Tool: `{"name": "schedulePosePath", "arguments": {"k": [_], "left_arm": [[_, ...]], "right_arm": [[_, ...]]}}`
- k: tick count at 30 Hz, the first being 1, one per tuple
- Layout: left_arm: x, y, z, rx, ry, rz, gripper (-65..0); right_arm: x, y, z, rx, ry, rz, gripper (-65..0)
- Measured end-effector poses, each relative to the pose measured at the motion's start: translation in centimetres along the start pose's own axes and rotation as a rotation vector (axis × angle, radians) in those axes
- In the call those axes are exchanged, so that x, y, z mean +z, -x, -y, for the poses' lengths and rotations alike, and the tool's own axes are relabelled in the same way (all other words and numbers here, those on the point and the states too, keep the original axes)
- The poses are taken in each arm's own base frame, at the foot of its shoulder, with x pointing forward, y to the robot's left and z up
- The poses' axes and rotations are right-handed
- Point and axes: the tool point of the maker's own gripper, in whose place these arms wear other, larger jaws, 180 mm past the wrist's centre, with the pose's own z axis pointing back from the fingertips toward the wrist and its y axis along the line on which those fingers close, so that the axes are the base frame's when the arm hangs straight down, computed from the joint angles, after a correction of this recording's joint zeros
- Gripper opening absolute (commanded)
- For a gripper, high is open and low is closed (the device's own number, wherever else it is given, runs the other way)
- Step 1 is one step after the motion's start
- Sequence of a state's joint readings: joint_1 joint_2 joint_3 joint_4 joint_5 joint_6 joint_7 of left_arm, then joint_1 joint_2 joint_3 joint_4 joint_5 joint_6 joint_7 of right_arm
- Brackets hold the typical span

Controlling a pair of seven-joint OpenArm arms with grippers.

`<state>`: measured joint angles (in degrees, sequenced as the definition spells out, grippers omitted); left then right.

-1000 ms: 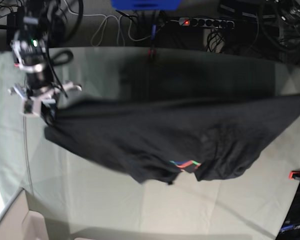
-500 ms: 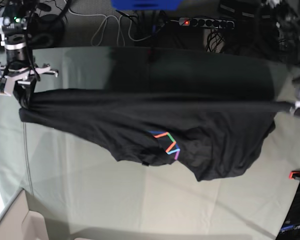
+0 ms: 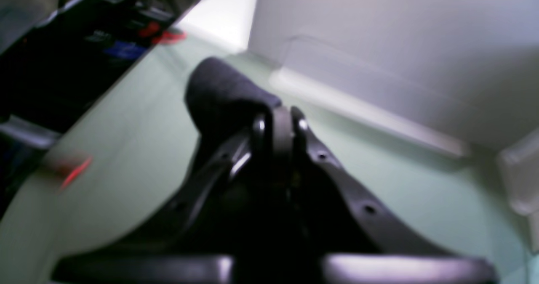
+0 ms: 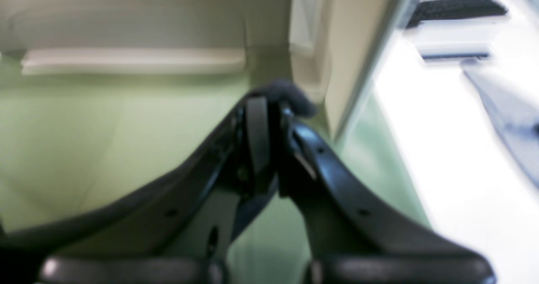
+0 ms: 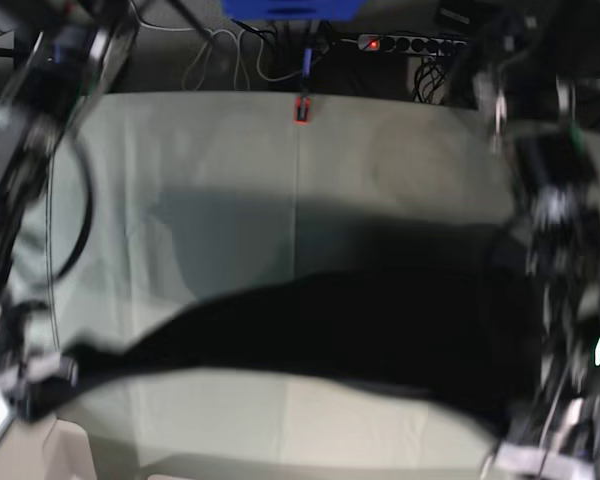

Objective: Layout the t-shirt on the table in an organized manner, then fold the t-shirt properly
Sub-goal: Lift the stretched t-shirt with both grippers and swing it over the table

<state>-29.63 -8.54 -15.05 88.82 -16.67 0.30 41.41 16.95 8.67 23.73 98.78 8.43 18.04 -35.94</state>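
Above the table, black t-shirt stretched wide, blurred, print hidden

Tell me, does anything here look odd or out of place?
Nothing looks damaged. The t-shirt isn't lying flat: it hangs stretched as a sagging black band between the left gripper and right gripper, each pinching a bunched bit of cloth above the table. The picture is blurred.

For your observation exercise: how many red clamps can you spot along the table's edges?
3. One red clamp sits mid far edge in the base view; two more, blurred, show in the left wrist view. Others may be hidden.
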Motion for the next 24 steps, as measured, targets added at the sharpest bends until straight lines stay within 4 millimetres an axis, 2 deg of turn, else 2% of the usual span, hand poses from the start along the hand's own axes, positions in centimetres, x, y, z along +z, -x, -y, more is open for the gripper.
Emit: {"name": "schedulePosePath", "arguments": {"k": [2,4,5,7,10,12,14,16,19,22,24], "left_arm": [[-2.1,-3.3,2.5,-0.007,0.047,0.03,-64.9],[-4.2,-7.0,4.0,-0.004,0.065,0.072,-64.9],[-5.4,-8.9,4.2,0.017,0.059,0.073,-64.9],[-6.3,-12.3,5.3,0.037,0.076,0.093,-64.9],[-5.3,-18.9,8.6,0.056,0.139,0.195,-64.9],[-3.8,-23.4,10.3,0.047,0.179,0.285,-64.9],[-2.3,-27.3,10.5,0.045,0.18,0.371,-64.9],[-1.6,-28.5,10.8,0.049,0.188,0.402,-64.9],[-1.6,-26.8,11.0,0.035,0.193,0.332,-64.9],[0.0,-26.2,10.1,0.01,0.183,0.323,-64.9],[1.7,-25.3,8.4,0.004,0.157,0.363,-64.7]], "right_arm": [[-2.0,-3.5,0.2,0.026,-0.01,0.026,-65.0],[-3.2,-7.6,0.8,0.036,-0.01,0.083,-65.0],[-3.8,-10.0,1.3,0.042,0.006,0.111,-65.0],[-4.3,-15.3,1.6,0.046,0.01,0.2,-65.0],[-3.0,-22.9,2.2,0.081,0.014,0.36,-65.0],[-2.0,-26.4,2.7,0.101,0.032,0.423,-65.0],[-1.0,-29.2,3.1,0.096,0.046,0.478,-65.0],[-0.2,-31.0,3.5,0.097,0.058,0.517,-65.0],[0.7,-31.5,3.4,0.11,0.064,0.538,-65.0],[1.4,-28.8,3.4,0.17,0.083,0.484,-65.0],[1.7,-25.8,3.6,0.181,0.096,0.44,-65.0]]}}
